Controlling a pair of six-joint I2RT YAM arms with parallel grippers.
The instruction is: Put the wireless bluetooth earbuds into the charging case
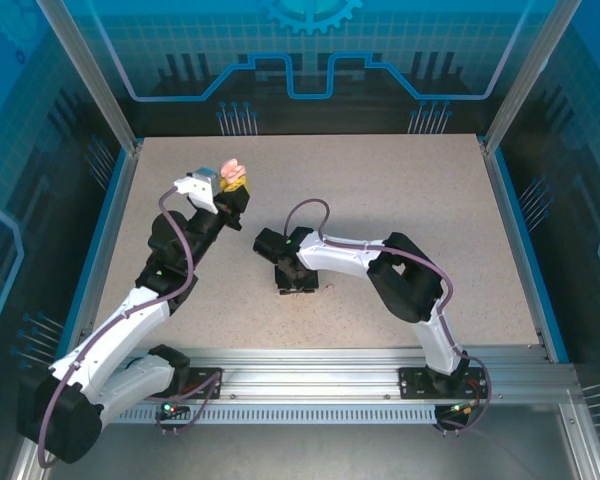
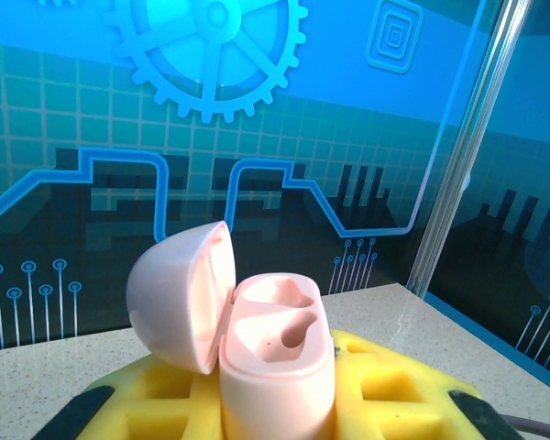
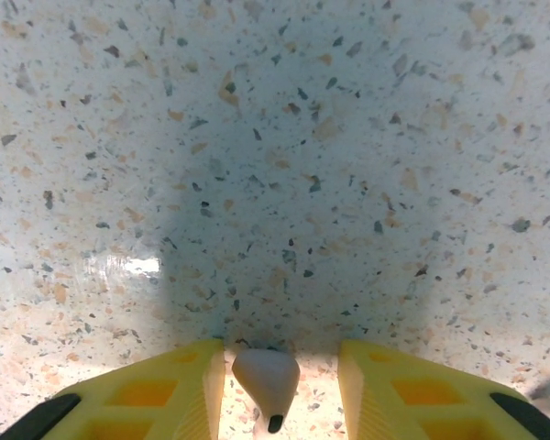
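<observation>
A: Where is the earbud lying?
B: On the worktop, between the right jaws, which are standing apart. The left jaws are clamping the open case at eleven o'clock.
A: Handling?
B: I'm judging it light and slippery, so I'm favouring a pinch across the bulb.

A speckled, pale stone-patterned desk fills the floor of the enclosure, edged left and right by a blue strip. A ribbed aluminium rail runs along its near edge. Behind stands a blue back wall printed with a gear and circuit lines, flanked by slanting metal posts. Seen close from the right wrist, the desk carries a soft shadow and a small bright glint.
</observation>
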